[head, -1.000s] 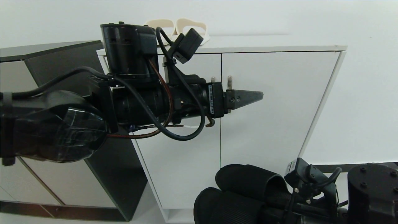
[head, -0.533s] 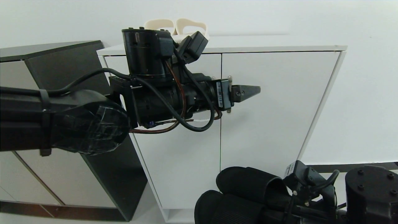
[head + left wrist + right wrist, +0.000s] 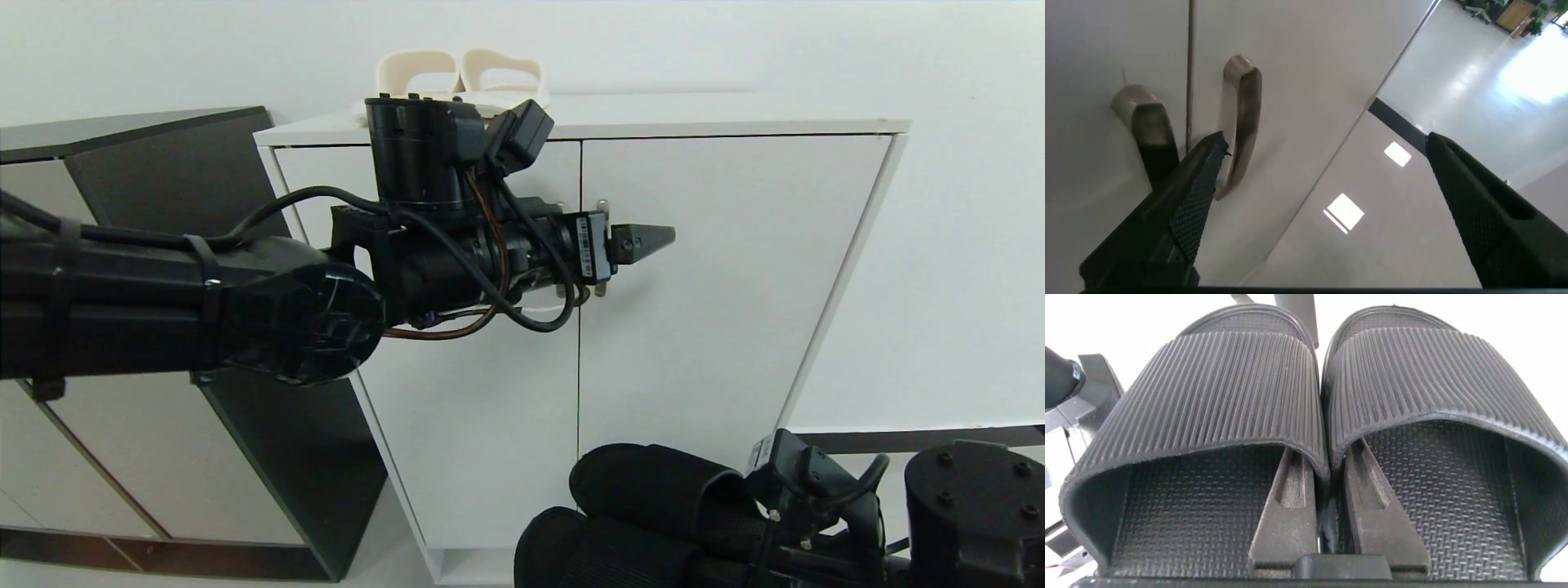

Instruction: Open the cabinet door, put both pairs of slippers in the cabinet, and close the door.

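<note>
The white cabinet stands with both doors shut, the left door and right door meeting at a thin upright seam in the middle. A dark cabinet sits tight against its left side, so there is no room there. To the right of its slanting right edge there is bare wall, and the left wrist view shows open shiny floor on that side. The left pincer is held level in front of the seam with its fingers spread apart. The right door's handle lies inside the gap, just beside one fingertip; whether they touch cannot be told. The left door's handle is outside the gap, behind that same finger. The white slippers lie side by side on the cabinet top above the left door, near the front edge. Low in front of the right door, the right pincer holds the black slippers, one finger inside each, pinching their inner walls together.
</note>
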Tool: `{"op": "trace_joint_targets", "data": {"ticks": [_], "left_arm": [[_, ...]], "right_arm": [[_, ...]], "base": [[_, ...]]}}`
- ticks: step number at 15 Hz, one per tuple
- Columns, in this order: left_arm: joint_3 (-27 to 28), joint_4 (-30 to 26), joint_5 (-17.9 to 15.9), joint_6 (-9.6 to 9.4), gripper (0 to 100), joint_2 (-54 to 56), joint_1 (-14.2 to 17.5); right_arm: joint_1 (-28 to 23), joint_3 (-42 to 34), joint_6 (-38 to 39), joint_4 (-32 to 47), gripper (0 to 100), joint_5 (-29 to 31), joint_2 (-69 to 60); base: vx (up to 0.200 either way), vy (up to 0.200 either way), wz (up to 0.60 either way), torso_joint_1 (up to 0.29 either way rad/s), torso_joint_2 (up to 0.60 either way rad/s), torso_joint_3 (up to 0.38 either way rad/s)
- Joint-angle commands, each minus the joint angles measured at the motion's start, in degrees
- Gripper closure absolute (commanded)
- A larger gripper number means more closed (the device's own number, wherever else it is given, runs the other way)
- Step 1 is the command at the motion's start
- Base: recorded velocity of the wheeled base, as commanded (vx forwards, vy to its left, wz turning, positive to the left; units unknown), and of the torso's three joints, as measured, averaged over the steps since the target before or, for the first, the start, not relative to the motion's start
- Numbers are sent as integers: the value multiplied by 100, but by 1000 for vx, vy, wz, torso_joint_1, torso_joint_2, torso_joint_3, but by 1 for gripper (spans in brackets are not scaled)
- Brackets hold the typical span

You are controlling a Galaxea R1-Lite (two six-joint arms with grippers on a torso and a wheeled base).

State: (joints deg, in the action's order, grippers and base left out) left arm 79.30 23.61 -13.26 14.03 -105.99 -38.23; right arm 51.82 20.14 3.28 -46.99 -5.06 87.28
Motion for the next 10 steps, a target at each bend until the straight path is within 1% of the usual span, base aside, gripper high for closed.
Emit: {"op": "trace_joint_targets", "data": {"ticks": [1, 7, 8, 10], "left_arm": [[42, 3, -1, 3, 0, -124, 70], [217, 82, -45, 12, 0, -423, 70], [217, 82, -150, 29, 100, -432, 70], [217, 82, -203, 179, 100, -397, 70]], "right_arm": [[3, -10, -3, -3, 100, -4, 17], [3, -36, -3, -3, 100, 14, 52], [3, -36, -3, -3, 100, 5, 52], [3, -36, -3, 6, 100, 14, 61]], "base": [[0, 0, 0, 0, 0, 0], [0, 0, 0, 0, 0, 0], [0, 0, 0, 0, 0, 0], [0, 0, 0, 0, 0, 0]]}}
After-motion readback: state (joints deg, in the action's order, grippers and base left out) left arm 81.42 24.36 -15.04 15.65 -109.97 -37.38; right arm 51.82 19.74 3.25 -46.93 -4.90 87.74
